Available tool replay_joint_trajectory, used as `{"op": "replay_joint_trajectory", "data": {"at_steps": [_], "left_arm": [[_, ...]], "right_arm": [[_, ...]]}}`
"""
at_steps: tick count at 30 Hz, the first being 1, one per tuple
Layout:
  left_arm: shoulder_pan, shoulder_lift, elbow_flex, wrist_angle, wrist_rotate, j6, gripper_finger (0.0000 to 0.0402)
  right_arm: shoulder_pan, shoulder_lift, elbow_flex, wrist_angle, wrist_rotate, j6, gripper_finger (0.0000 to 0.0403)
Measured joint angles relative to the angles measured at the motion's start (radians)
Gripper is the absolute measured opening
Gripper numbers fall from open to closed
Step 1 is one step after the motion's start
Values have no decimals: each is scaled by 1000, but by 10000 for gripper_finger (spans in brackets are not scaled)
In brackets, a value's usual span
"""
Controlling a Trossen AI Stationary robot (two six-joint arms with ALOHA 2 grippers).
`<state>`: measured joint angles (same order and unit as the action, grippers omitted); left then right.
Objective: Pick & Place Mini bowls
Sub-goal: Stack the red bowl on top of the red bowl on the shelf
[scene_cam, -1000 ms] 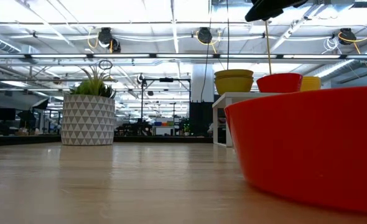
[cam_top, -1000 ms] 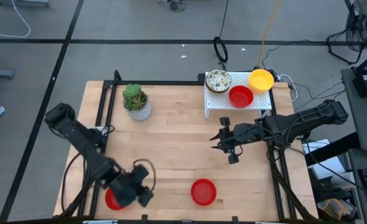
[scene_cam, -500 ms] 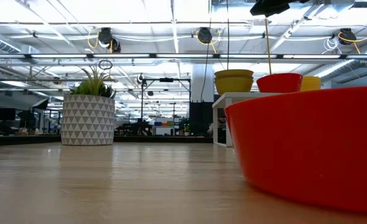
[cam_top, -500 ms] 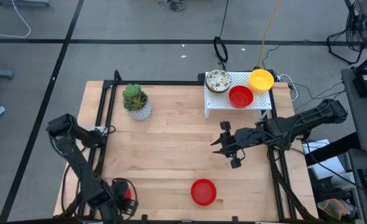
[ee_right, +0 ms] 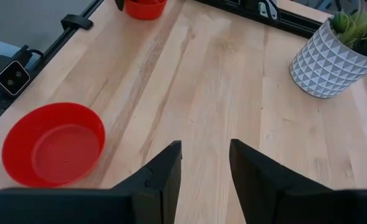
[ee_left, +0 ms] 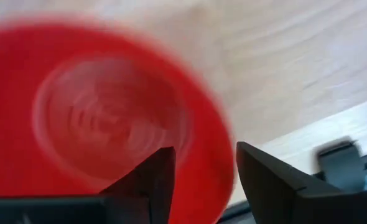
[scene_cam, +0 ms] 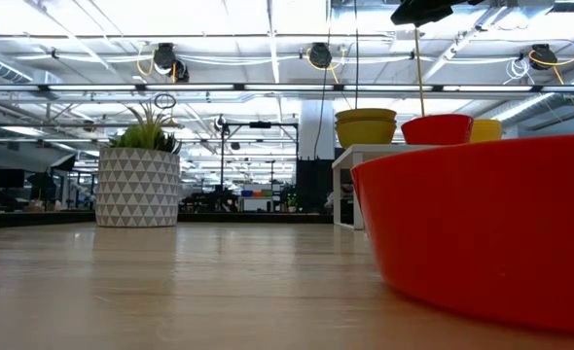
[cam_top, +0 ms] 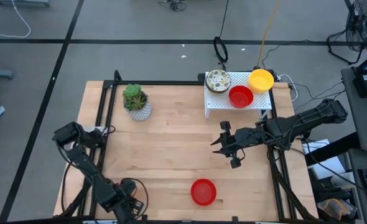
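Note:
My left gripper point(cam_top: 126, 200) is low at the table's near left edge, over a red mini bowl point(ee_left: 109, 118). It is open, with one finger inside the bowl's rim point(ee_left: 216, 168) and one outside; I cannot tell whether they touch it. That bowl also shows in the right wrist view point(ee_right: 145, 7). A second red bowl point(cam_top: 203, 191) rests on its base near the near edge. My right gripper point(cam_top: 228, 145) hovers open and empty above the table's middle right. A speckled bowl point(cam_top: 218, 81), a red bowl point(cam_top: 241, 96) and a yellow bowl point(cam_top: 261, 79) sit on a white shelf point(cam_top: 258, 104).
A white patterned pot with a green plant point(cam_top: 136, 102) stands at the far left. The white shelf stands at the far right. Black frame rails point(cam_top: 102, 134) run along the table's left and right edges. Bare wood lies between the plant, the shelf and the near bowl.
My left gripper has gone toward the table's near edge and down over the left red bowl, its arm folding in. That bowl showed beside the gripper in the high view and is now hidden under it.

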<state>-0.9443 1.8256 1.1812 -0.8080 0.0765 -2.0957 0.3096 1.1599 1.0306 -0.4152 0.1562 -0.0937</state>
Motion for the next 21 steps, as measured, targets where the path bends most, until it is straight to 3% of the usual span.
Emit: {"op": "replay_joint_trajectory", "data": {"at_steps": [5, 12, 17, 21], "left_arm": [[37, 0, 0, -1, -79, 132, 151], [103, -1, 2, 24, -68, 248, 18], [146, -20, 5, 108, -113, 375, 18], [189, -49, 42, 139, -240, 567, 6]], "right_arm": [[0, 0, 0, 0, 0, 0, 125], [0, 0, 0, 0, 0, 3, 125], [0, 0, 0, 0, 0, 3, 125], [0, 0, -1, 0, -3, 2, 125]]}}
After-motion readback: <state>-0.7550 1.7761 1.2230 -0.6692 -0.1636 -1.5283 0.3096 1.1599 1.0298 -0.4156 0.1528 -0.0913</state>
